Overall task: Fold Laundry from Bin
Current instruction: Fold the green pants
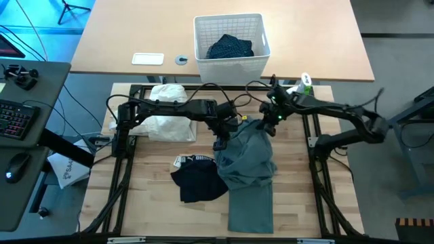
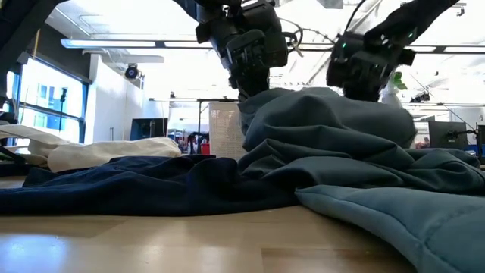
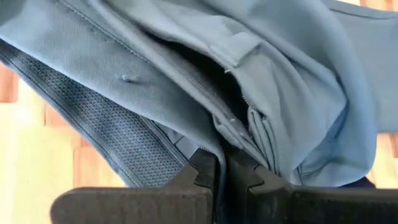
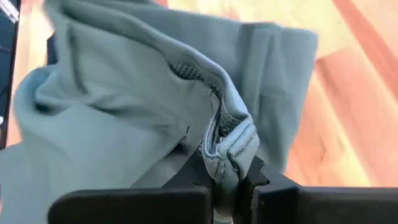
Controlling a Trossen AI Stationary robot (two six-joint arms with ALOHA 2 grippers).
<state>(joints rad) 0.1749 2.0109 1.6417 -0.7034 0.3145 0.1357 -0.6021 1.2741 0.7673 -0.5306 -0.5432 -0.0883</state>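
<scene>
Near the front edge of the bench (image 1: 156, 203) a dark piece (image 1: 198, 183) lies unfolded. At mid-bench I hold the grey-green garment (image 1: 247, 169), left gripper (image 1: 220, 144) and right gripper (image 1: 266, 129) jaws clamped on its hem, folding barely begun. White cloth (image 1: 166, 112) waits behind; the bin (image 1: 230, 62) beyond holds a dotted garment (image 1: 229, 47).

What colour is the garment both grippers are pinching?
Grey-green garment, plain, no pattern; clearest in the high view.
</scene>
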